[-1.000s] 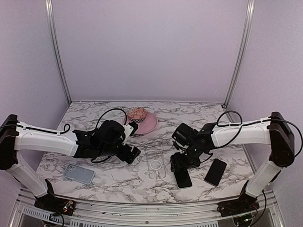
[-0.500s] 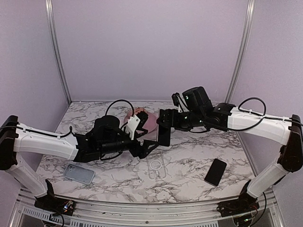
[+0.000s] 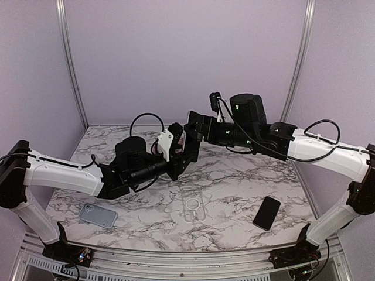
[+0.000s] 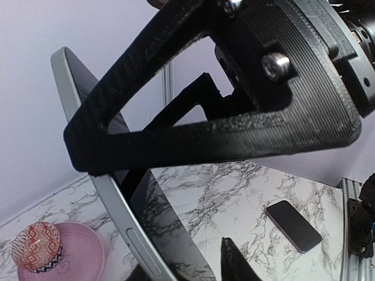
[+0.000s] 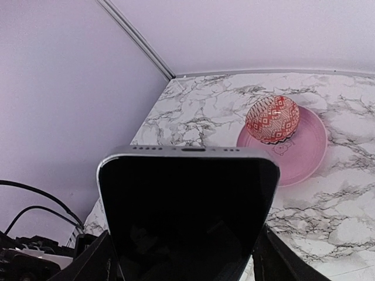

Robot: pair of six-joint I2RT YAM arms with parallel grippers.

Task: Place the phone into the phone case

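Marbled table [image 3: 234,187], phone [image 3: 189,157] aloft in right fingers [image 5: 270,260], phone case [image 3: 193,206] lying flat

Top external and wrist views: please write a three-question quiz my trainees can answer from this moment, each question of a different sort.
1. True or false: the phone lies flat on the marble table.
2. What sits on the pink plate? A red-patterned bowl; B mug; C keys.
3. Fill in: the clear phone case lies between the grey-blue slab and the ____.
Key: 1 false, the right gripper holds it up in the air. 2 A. 3 black phone.
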